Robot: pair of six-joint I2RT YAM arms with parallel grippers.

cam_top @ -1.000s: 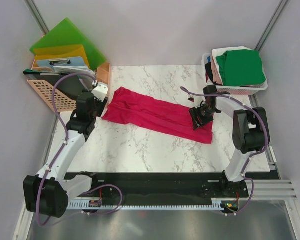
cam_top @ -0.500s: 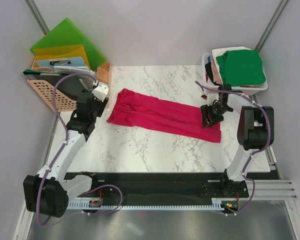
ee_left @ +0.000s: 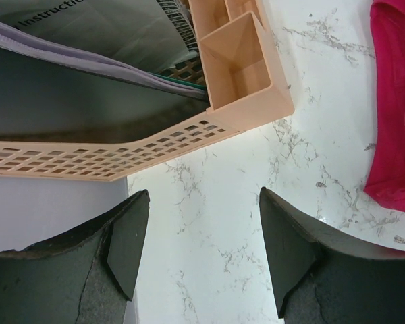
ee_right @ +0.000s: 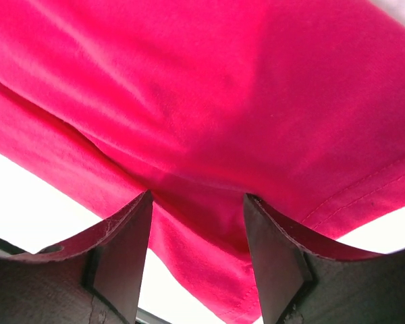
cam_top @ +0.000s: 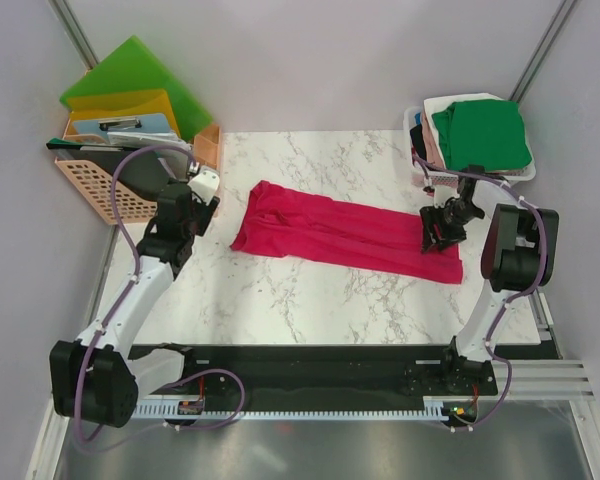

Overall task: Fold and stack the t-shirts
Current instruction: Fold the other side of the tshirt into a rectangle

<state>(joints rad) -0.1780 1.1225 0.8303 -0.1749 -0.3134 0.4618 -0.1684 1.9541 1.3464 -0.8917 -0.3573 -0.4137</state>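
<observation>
The crimson-pink t-shirt [cam_top: 345,232] lies as a long folded band across the marble table [cam_top: 300,300]. My right gripper [cam_top: 440,232] is down on its right end. In the right wrist view the fingers [ee_right: 125,250] stand apart with their tips against the crimson cloth [ee_right: 223,88], which fills the gap between them [ee_right: 197,223]. My left gripper [cam_top: 195,205] is open and empty, just left of the shirt's left end; its wrist view shows bare marble between the fingers [ee_left: 204,250] and the shirt's edge [ee_left: 395,101] at the right.
A white basket [cam_top: 480,181] at the back right holds a folded green shirt [cam_top: 480,135] over white, beige-pink and black ones. A peach lattice basket [cam_top: 100,195] [ee_left: 243,74] with green [cam_top: 130,70] and yellow folders stands at the back left.
The right gripper has moved right toward the table's right edge, and the crimson-pink shirt has slid right with it. The left gripper has stayed near the peach basket.
</observation>
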